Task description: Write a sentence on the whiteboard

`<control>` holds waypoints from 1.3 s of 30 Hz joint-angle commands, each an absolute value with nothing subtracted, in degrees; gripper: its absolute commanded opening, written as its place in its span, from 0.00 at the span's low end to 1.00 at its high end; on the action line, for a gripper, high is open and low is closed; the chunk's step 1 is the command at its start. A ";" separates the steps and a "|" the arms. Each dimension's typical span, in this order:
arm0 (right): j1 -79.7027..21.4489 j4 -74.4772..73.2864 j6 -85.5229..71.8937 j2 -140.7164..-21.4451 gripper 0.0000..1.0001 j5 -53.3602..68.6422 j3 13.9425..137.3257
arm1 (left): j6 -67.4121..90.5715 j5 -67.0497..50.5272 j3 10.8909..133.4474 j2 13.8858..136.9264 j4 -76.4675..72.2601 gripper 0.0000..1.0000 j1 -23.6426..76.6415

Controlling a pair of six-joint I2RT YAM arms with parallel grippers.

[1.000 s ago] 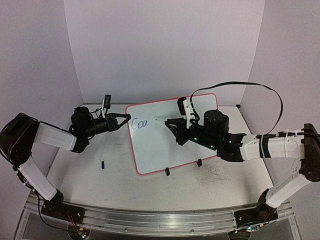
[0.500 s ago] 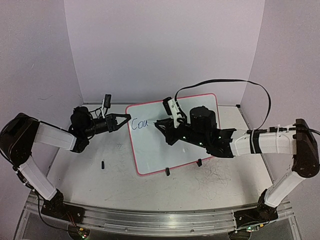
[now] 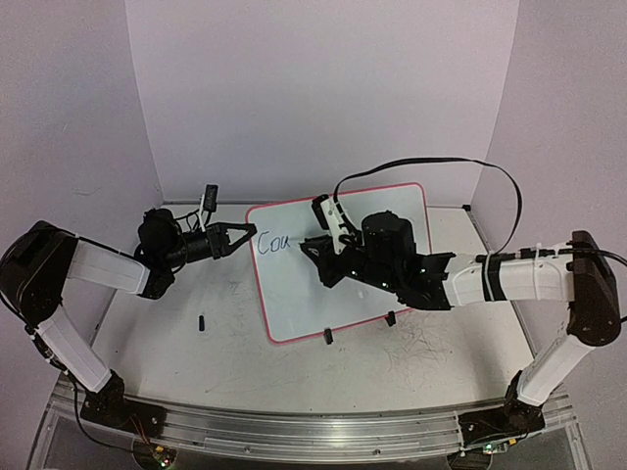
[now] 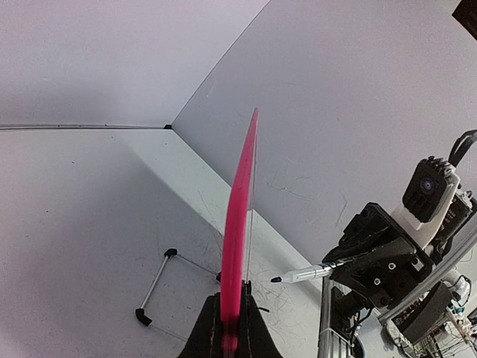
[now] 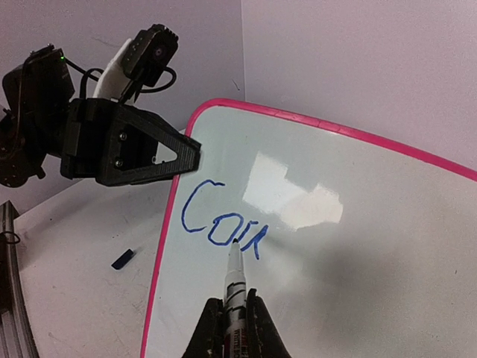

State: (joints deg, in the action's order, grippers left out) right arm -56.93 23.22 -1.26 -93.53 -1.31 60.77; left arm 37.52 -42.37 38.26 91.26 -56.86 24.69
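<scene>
Glossy white w/ a thin pink-red rim, the whiteboard (image 3: 304, 304) sits on the scuffed table (image 3: 225, 362) between the two arms, w/ two black clip feet (image 3: 328, 338) on its near edge. All places below are relative to the board.

At the board's left edge, near its far-left corner, the left gripper (image 3: 245, 234) is clamped on the rim. Its wrist view shows the pink edge running straight out from between the closed fingers, so it looks like a steadying hold.

Over the board's face, reaching in from the right side, the right gripper (image 3: 315, 251) is closed around a marker (image 5: 235, 276). The marker's long axis points from the fingers toward the board's left edge.

The sentence (image 5: 220, 220) is only begun: blue cursive, approx. "Cour", in the board's upper-left area, just inside the rim by the left gripper. The marker tip hovers near the foot of the last letter, with a visible gap between it and the surface.

Key relation for the next stroke: the blank space lies to the right of the tip, along the board's long axis, toward the right arm's own side. So the right arm prob. has to draw the tip back toward itself, letter by letter, while the left hold stops the board sliding.

Off the board's left side, on the table, lies a small black piece (image 3: 201, 321), poss. the marker cap; too small to tell.
</scene>
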 commanded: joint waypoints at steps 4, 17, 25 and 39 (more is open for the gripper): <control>-57.29 25.19 -1.17 -93.59 0.00 -5.82 62.13 | 38.06 -42.91 38.99 91.62 -57.57 0.00 24.63; -58.03 27.30 -1.72 -94.82 0.00 -7.13 62.26 | 38.18 -43.17 39.25 92.13 -57.63 0.00 24.71; -58.03 28.03 -2.15 -94.75 0.00 -10.23 61.91 | 38.25 -43.24 38.93 91.67 -57.61 0.00 24.70; -58.02 28.64 -2.30 -96.37 0.00 -10.01 63.11 | 38.47 -43.14 38.85 91.54 -57.61 0.00 24.73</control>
